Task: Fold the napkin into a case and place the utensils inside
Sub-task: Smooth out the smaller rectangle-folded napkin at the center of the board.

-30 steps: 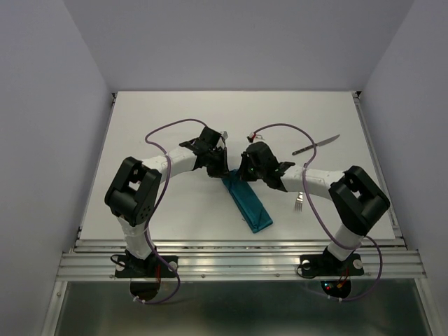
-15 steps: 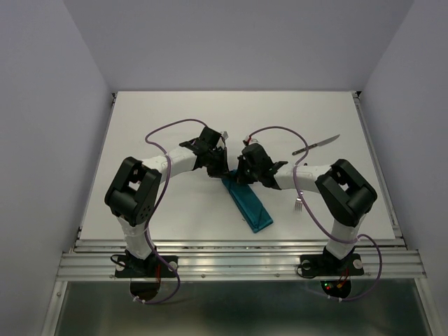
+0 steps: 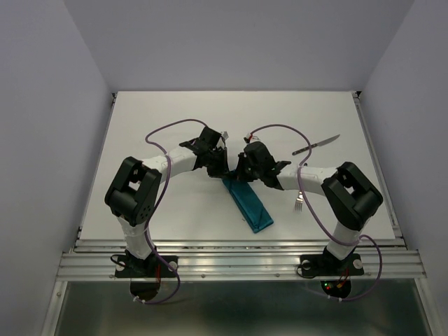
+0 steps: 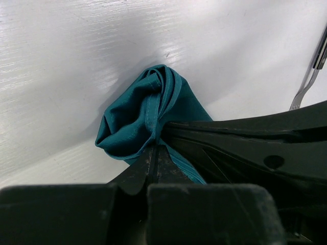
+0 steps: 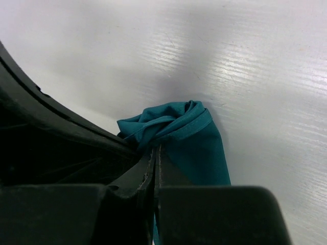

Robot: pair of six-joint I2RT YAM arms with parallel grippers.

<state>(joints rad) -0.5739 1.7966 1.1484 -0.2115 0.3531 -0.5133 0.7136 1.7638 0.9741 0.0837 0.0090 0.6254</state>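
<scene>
The teal napkin (image 3: 250,204) lies folded into a narrow strip, running from the table's middle toward the near right. Its far end is bunched up (image 4: 145,115) (image 5: 176,127). My left gripper (image 3: 222,171) (image 4: 155,146) and right gripper (image 3: 239,171) (image 5: 154,151) meet at that end, and each is shut on the cloth's bunched edge. The silver fork (image 3: 299,201) (image 4: 305,84) lies right of the strip, partly under my right forearm. The knife (image 3: 316,145) rests at the far right, dark handle toward the middle.
The right arm's black finger (image 4: 245,135) crosses the left wrist view close beside the cloth. The left arm's finger (image 5: 51,130) fills the left of the right wrist view. A metal rail (image 3: 238,255) runs along the table's near edge.
My right gripper has edged left toward the left gripper at the napkin's far end, and its elbow has shifted. The left arm and the strip have stayed put.
</scene>
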